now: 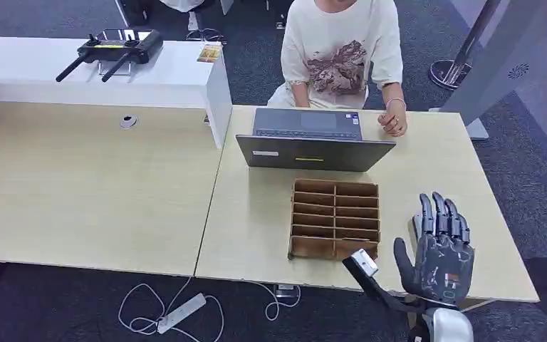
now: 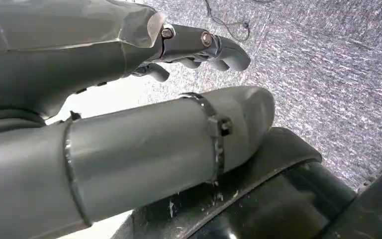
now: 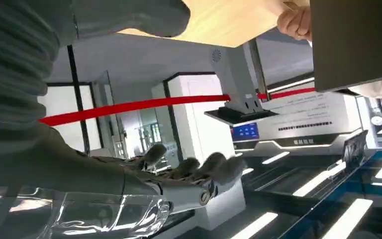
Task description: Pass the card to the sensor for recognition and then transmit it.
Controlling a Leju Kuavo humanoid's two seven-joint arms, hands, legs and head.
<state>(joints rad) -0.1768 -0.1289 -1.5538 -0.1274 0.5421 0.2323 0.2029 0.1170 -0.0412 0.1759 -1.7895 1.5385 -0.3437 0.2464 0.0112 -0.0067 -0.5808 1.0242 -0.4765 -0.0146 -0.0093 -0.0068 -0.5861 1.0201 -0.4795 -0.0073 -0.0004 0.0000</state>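
My right hand [image 1: 438,251] hovers over the light wooden table [image 1: 256,214], just right of a brown compartment tray [image 1: 335,218]. Its fingers are stretched out and apart, and it holds nothing. The right wrist view shows the same hand [image 3: 179,179] with straight fingers and an empty palm. A small pale grey patch [image 1: 415,226], possibly the card, lies on the table partly hidden by the fingers. A dark bar with a pale tip [image 1: 362,263] sticks out by the tray's front right corner. My left hand [image 2: 199,47] hangs over grey carpet, empty, fingers loosely bent.
A person [image 1: 342,50] sits at the table's far side behind an open grey laptop [image 1: 313,142], one hand [image 1: 394,121] resting by it. A white counter [image 1: 92,68] with a black controller stands at the back left. Cables and a power strip [image 1: 180,312] lie on the floor.
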